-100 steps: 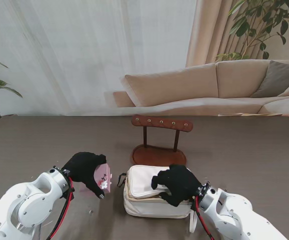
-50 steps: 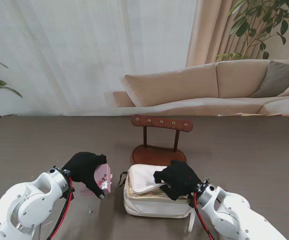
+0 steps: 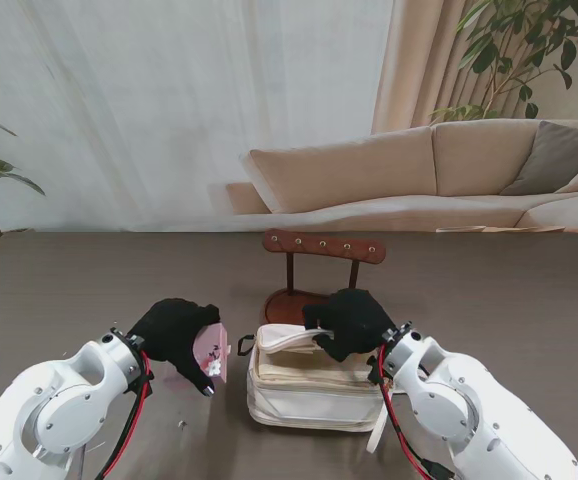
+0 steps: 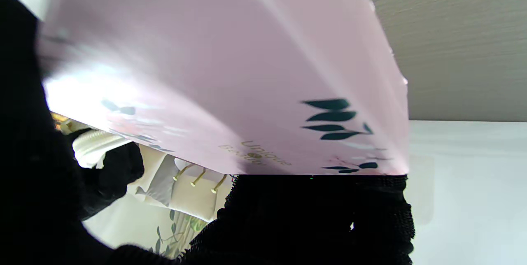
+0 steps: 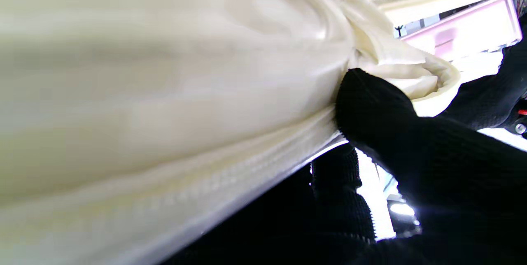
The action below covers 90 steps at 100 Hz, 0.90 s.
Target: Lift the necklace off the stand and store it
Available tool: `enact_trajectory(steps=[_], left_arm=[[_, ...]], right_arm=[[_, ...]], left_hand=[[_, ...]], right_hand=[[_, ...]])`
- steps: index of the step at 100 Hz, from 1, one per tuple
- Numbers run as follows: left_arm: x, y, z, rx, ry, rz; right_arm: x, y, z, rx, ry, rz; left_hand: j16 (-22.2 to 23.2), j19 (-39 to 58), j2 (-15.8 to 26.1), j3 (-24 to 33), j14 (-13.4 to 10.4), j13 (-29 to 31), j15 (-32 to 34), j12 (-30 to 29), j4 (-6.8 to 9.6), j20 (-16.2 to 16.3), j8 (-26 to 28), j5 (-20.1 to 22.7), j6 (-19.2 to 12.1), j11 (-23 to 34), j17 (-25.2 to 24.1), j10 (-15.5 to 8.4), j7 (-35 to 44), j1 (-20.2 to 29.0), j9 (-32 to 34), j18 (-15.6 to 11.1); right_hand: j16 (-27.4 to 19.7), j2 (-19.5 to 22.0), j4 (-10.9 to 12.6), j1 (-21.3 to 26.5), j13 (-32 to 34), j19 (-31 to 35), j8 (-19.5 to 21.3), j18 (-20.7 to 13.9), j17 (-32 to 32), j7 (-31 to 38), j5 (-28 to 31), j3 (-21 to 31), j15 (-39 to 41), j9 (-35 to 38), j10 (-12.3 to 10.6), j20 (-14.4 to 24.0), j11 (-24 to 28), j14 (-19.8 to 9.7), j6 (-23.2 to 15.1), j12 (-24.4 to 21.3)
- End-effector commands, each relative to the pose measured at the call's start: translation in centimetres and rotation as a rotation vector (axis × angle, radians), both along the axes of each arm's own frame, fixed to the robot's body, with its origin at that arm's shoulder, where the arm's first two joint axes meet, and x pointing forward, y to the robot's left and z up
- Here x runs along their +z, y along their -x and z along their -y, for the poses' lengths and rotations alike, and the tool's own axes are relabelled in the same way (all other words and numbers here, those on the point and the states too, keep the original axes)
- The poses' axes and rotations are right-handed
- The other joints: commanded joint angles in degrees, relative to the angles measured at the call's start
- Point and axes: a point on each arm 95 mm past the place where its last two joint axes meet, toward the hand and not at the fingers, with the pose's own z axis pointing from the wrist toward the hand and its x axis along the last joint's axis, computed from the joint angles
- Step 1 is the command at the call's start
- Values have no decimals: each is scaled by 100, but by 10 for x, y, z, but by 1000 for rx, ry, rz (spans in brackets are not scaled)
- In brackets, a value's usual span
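- Right now your left hand [image 3: 174, 330] has its fingers [image 4: 321, 215] clamped on a pink box [image 3: 211, 356], held on edge just to the left of the cream bag [image 3: 314, 385].
- From the left wrist view you see that box [image 4: 230, 80] filling the frame, pale pink with dark leaf prints and small lettering; whether the necklace sits on it you cannot tell.
- Your right hand [image 3: 347, 322] grips the bag's top flap [image 3: 287, 341] and holds it raised off the bag body.
- From the right wrist view you see black fingers [image 5: 378, 108] pinching bunched cream fabric [image 5: 164, 75] beside a zipper seam.
- Your wooden stand [image 3: 323, 246] sits on the counter [image 3: 509, 300] just behind the bag, farther from you, with its row of pegs bare.
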Motion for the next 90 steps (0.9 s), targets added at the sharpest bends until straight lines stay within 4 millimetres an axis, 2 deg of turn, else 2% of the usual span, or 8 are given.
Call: enact_trajectory(steps=[1, 56, 90], left_arm=[[4, 1, 4, -15, -3, 2], [11, -2, 22, -73, 9, 10], [12, -1, 24, -87, 6, 12]], right_arm=[[12, -5, -2, -2, -7, 10], [29, -31, 2, -42, -8, -114], [38, -43, -2, -100, -13, -147]], left_hand=[[182, 46, 1055, 3599, 68, 365, 753, 288, 69, 28, 543, 420, -1001, 778, -28, -799, 3681, 2596, 634, -195], [164, 48, 1056, 3601, 65, 367, 750, 288, 66, 28, 550, 418, -1012, 780, -22, -810, 3682, 2583, 639, -203], [174, 46, 1059, 3602, 51, 362, 762, 288, 65, 28, 551, 410, -1018, 779, -26, -801, 3679, 2582, 635, -209]], right_hand=[[172, 75, 49, 650, 211, 374, 292, -17, 845, 773, 380, 709, 431, 283, 109, 172, 169, -242, -410, 134], [197, 141, 68, 674, 209, 363, 333, -10, 908, 765, 366, 644, 536, 297, 119, 232, 152, -262, -417, 152], [206, 255, 94, 658, 200, 453, 355, 258, 862, 730, 305, 541, 596, 282, 105, 302, 92, -131, -400, 116]])
